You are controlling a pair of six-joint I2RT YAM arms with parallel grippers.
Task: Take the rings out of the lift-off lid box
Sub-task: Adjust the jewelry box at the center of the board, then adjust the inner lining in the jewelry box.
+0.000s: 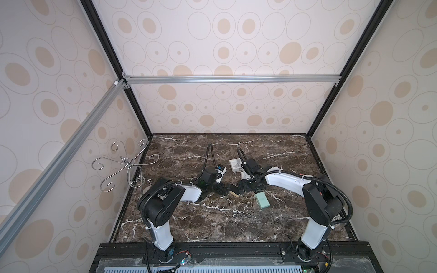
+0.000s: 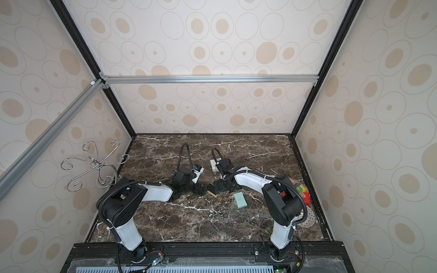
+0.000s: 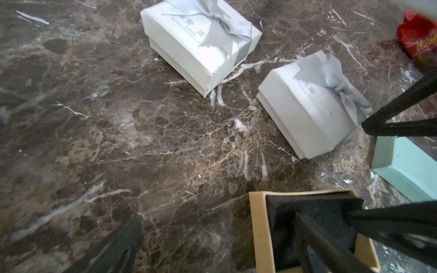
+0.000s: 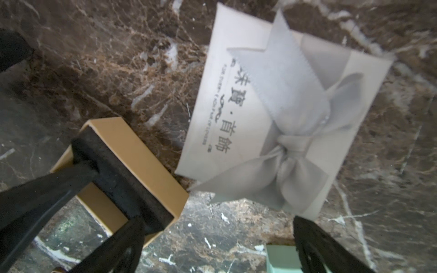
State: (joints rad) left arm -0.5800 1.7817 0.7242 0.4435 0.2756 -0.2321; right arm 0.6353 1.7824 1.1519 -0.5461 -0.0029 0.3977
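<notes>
Black gripper fingers (image 3: 319, 241) crowd the near edge of both wrist views, over an open tan cardboard box (image 3: 257, 224) lined with a black foam insert (image 3: 295, 212). No ring shows in the foam.

Left gripper (image 1: 226, 189) and right gripper (image 1: 241, 188) meet at this box from opposite sides. Both have their jaws spread wide and hold nothing; whether a finger touches the foam I cannot tell.

Three tiny dark metal rings (image 1: 241, 215) lie in a short row on the brown marble table (image 1: 212, 231), well apart from the box, toward the front edge. Judging by that, only the retreat is left. Each arm should lift straight up before swinging away, so no finger hooks the box rim or sweeps the rings.

Count:
- three rings
- one tan box
- one flat mint-green lid (image 1: 262, 201)
- two white ribbon-tied gift boxes (image 3: 196, 45)
- one curly silver wire stand (image 1: 125, 163)
- one red snack packet (image 3: 418, 37)
</notes>
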